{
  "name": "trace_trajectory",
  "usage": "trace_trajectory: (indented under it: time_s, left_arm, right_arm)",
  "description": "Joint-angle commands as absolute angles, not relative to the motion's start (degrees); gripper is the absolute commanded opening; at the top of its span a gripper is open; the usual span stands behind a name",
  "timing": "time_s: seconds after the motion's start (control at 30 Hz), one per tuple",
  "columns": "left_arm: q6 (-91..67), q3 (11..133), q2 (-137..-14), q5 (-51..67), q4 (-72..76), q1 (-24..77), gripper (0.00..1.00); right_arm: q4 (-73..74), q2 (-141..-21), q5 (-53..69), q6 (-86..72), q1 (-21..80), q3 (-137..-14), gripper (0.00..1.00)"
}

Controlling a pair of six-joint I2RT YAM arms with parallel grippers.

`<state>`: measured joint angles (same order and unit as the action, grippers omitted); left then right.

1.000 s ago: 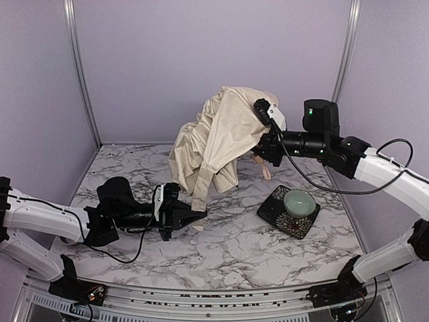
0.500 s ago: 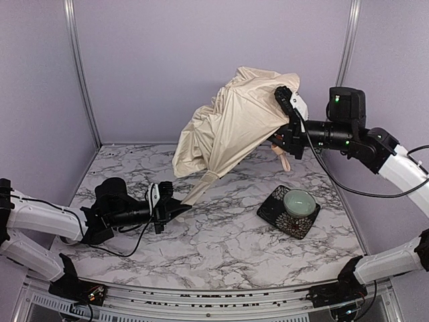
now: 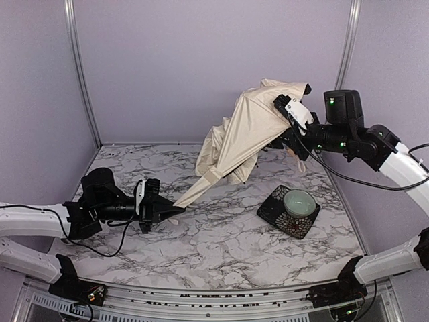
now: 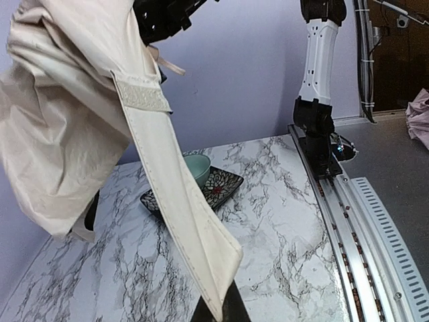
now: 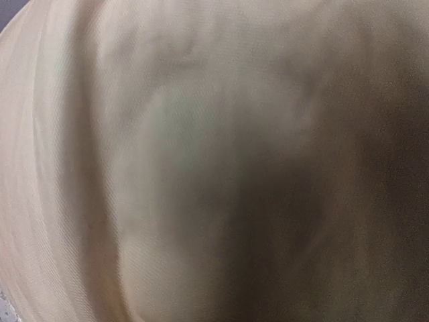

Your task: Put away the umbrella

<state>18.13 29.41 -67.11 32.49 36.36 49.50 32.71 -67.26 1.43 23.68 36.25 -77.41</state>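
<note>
- The umbrella [image 3: 244,131] hangs half-collapsed in the air over the table's [image 3: 221,248] far right corner, its canopy bunched and loose.
- The right gripper [image 3: 287,131] carries it. Its fingers are buried in fabric, but the hanging load suggests they are clamped on the umbrella.
- The left gripper [image 3: 173,210], well above the table's left half, is pinched tight on the end of the strap [image 3: 201,186], which runs taut up to the canopy.
- To do this step well, I judge: hold the strap tense, wind it evenly round the folds, and steer clear of the bowl [image 3: 299,200] on its plate [image 3: 273,215] near the right edge.
</note>
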Motion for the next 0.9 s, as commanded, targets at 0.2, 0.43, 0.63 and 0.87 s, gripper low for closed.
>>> trace_trajectory:
  time_s: [0.2, 0.43, 0.63, 0.87]
  left_arm:
    - [26.1, 29.5, -58.2, 27.1, 28.6, 47.5, 0.00]
    - [27.7, 34.0, -70.8, 31.1, 24.8, 45.4, 0.00]
    - [29.8, 36.8, -75.8, 27.9, 24.9, 44.6, 0.00]
    - [31.9, 38.7, -80.7, 26.6, 27.7, 40.8, 0.00]
  right_arm:
    - [32.7, -62.2, 13.0, 27.6, 35.8, -80.6, 0.00]
    - [33.3, -60.3, 24.7, 27.6, 35.8, -81.7, 0.00]
    - [41.1, -61.9, 40.1, 31.1, 35.9, -84.7, 0.00]
    - [43.8, -61.4, 45.1, 31.3, 37.1, -79.5, 0.00]
